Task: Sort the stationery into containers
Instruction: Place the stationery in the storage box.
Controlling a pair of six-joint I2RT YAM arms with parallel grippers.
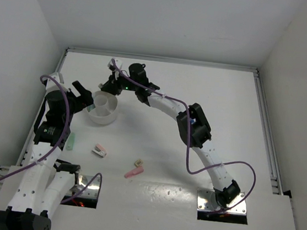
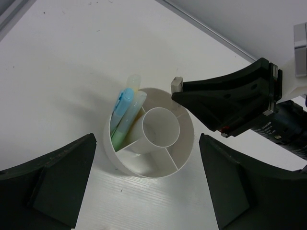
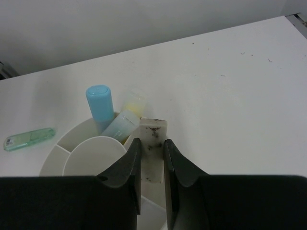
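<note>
The white divided bowl (image 1: 98, 119) stands at the left middle of the table. In the left wrist view one compartment of the bowl (image 2: 115, 155) holds a light-blue stick (image 2: 125, 98), a yellow stick (image 2: 133, 80) and a green one (image 2: 120, 132). My right gripper (image 1: 111, 82) is shut on a small whitish, smudged block (image 3: 154, 127) and holds it over the bowl's far rim (image 2: 177, 85). My left gripper (image 2: 147, 189) is open and empty, just short of the bowl on its near-left side (image 1: 83, 97).
On the table in front of the bowl lie a green stick (image 1: 71, 141), a pink-white stapler-like piece (image 1: 99, 151), a tan block (image 1: 138, 161) and a pink stick (image 1: 133, 172). White walls close in the table on three sides.
</note>
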